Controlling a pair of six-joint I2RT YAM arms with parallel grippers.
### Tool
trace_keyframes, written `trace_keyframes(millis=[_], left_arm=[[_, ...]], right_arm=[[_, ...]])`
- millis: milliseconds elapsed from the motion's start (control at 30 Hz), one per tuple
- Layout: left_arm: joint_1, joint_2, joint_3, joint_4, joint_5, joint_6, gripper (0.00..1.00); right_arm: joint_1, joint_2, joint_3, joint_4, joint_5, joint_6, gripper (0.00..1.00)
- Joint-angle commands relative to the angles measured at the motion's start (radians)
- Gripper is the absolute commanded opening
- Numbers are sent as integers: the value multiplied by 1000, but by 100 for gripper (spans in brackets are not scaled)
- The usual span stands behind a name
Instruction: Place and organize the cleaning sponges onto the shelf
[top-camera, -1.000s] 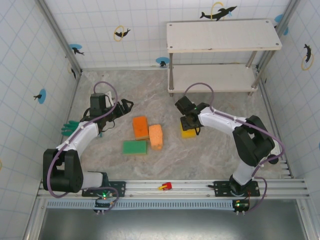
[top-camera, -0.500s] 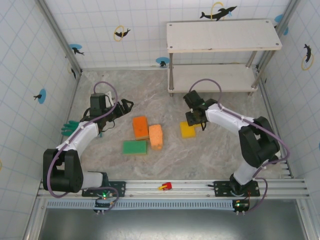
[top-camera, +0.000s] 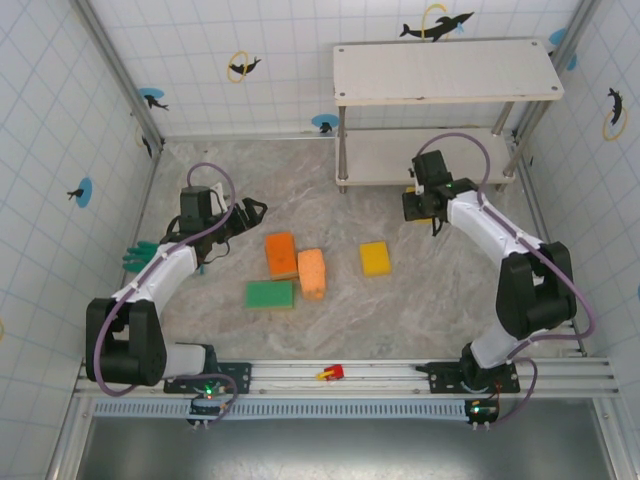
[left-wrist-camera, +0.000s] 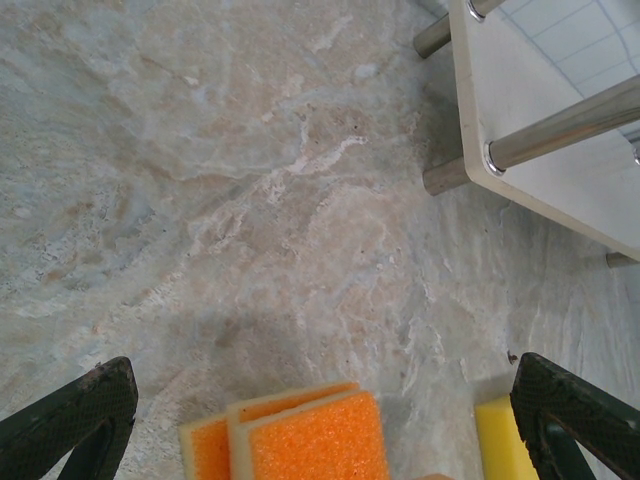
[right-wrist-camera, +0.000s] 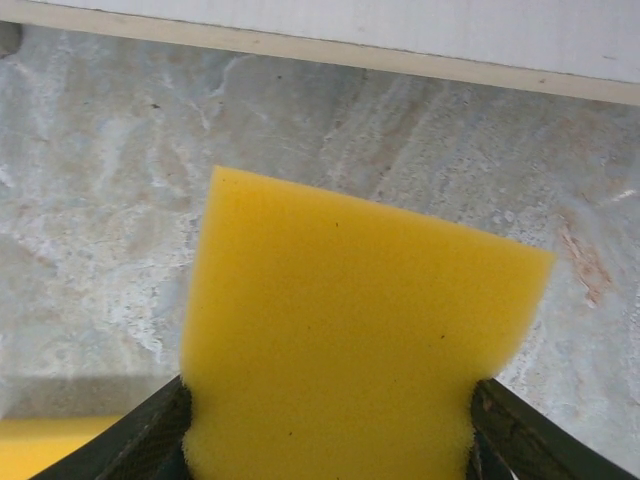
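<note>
The held yellow sponge was pinched by its two sides in the right pincer, sticking out ahead of the fingers. It hung just short of the front edge of the shelf, at the lower board, probably lined up to go onto that tier. Both boards looked bare, so stocking had likely barely begun.

A second yellow sponge lay on the tabletop. The orange sponge, pale orange sponge and green sponge were clustered close together to its left.

The left pincer was spread wide and empty near the orange sponge, probably waiting its turn.

A green glove lay by the left wall.
</note>
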Motion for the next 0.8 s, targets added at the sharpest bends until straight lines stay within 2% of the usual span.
trace_keyframes(millis=[0,400,767], left_arm=[[-3,-21,-7,-5,13,31,98],[-5,-25,2,-22,13,39,98],[-4,-24,10,-21,15,29,98]], right_arm=[[-9,1,-22,19,-36,19,65],[-38,80,-121,82,-28,94,66],[-110,62,-78,64,-11,15,67]])
